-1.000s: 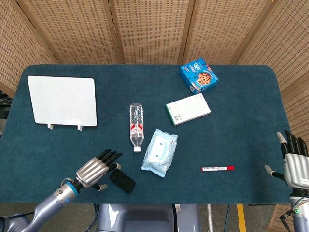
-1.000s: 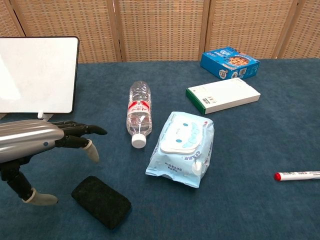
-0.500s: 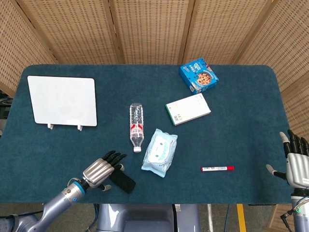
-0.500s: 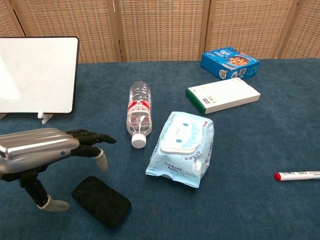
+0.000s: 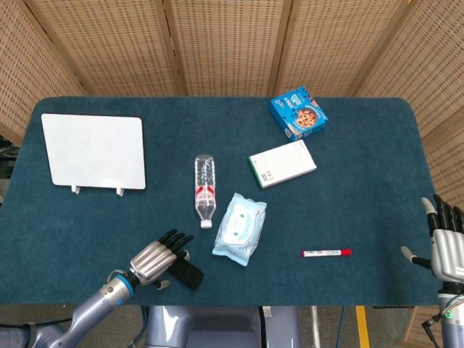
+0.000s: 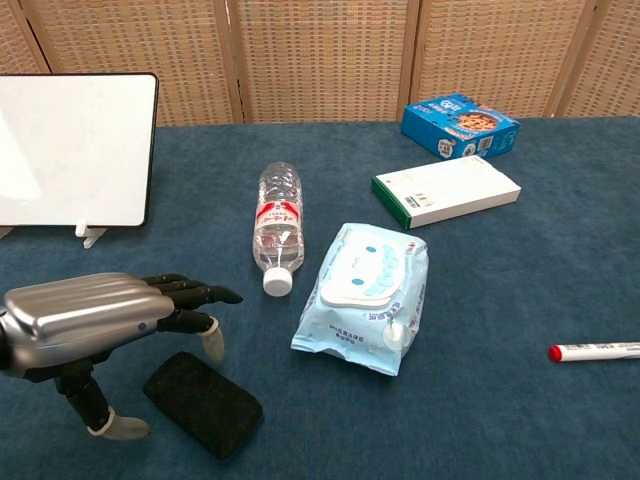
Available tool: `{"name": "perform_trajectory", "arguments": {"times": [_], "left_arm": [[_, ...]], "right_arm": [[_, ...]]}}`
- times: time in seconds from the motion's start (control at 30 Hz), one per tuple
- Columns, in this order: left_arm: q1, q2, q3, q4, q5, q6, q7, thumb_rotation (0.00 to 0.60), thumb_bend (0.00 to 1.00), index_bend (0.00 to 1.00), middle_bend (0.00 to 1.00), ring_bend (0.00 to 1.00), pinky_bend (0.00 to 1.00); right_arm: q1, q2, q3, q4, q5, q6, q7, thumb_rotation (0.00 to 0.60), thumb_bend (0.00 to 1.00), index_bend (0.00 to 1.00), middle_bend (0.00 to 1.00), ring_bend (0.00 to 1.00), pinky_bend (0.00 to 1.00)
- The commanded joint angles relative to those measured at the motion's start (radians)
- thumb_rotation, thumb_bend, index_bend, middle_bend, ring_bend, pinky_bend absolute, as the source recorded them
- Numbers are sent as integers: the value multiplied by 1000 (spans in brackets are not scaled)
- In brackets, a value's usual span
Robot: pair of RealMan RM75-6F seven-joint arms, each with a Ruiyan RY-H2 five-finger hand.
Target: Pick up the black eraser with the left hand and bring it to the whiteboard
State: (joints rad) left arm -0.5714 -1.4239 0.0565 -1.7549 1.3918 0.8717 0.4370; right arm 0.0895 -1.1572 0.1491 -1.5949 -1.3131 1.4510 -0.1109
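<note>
On the blue table lie one each of seven things: a whiteboard, a water bottle, a wipes pack, a white box, a blue cookie box, a red-capped marker and the black eraser. The bottle looks clear, its fill level cannot be told, and it lies on its side with the white cap toward the near edge; the wipes pack lies flat with its lid up; the cookie box is closed. The eraser lies near the front edge on the left side, just left of the wipes pack and well apart from the whiteboard, which stands on two small feet at the far left. The left hand hangs over the left part of the eraser with its fingers spread and stretched forward, holding nothing; in the chest view the thumb tip comes down to the cloth just left of the eraser, and whether any finger touches the eraser cannot be told. The right hand is at the table's right edge, fingers apart and upright, empty. Bare cloth runs between the eraser and the whiteboard, and along most of the right third of the table.
</note>
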Motion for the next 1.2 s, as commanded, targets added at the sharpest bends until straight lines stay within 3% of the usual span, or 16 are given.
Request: {"name": "perform_trajectory", "arguments": {"times": [0.03, 0.77, 0.97, 1.2], "left_arm": [[0, -10, 2, 4, -12, 5, 14, 600, 219, 297, 0, 0, 0], [-11, -65, -5, 23, -88, 16, 69, 600, 248, 324, 0, 0, 0], [-13, -76, -4, 22, -97, 26, 68, 600, 329, 350, 0, 0, 0], [-18, -81, -2, 25, -107, 31, 74, 600, 334, 374, 0, 0, 0]], "right_arm": [[0, 1, 1, -1, 2, 0, 1, 600, 156, 30, 0, 0, 0], [0, 6, 3, -3, 9, -7, 9, 600, 156, 30, 0, 0, 0], [0, 6, 3, -2, 7, -6, 11, 600, 156, 30, 0, 0, 0], [-2, 7, 3, -3, 6, -3, 14, 600, 156, 30, 0, 0, 0]]}}
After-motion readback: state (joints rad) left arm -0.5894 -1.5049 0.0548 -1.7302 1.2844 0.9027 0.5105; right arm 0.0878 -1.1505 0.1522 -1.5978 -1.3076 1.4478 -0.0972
